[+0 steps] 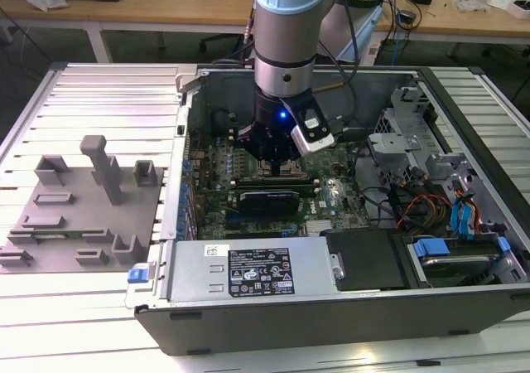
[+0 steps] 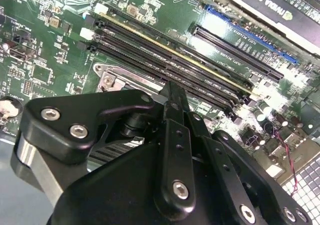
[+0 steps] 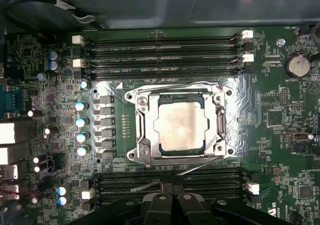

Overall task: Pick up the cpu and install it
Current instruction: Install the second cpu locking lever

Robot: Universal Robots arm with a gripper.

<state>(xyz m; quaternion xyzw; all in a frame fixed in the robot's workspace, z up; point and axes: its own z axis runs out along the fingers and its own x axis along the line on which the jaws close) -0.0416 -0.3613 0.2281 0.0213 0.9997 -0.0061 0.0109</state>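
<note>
The cpu (image 3: 181, 122), a flat square chip with a silvery top, lies in the motherboard's socket inside its metal frame (image 3: 141, 135) in the first wrist view. My gripper (image 3: 167, 189) hovers above the memory slots beside the socket, its two black fingers pressed together with nothing between them. In the second wrist view the gripper (image 2: 172, 92) points down at the green board near a corner of the socket frame (image 2: 107, 80). In the exterior view the gripper (image 1: 269, 153) hangs low inside the open computer case (image 1: 331, 323), over the middle of the motherboard.
Memory slots (image 3: 165, 50) flank the socket on two sides. A black graphics card (image 1: 269, 199) lies just in front of the gripper, with the power supply (image 1: 248, 269) nearer the camera. Drive bays and cables (image 1: 431, 199) fill the exterior view's right. A grey fixture (image 1: 83, 207) sits outside the case at the left.
</note>
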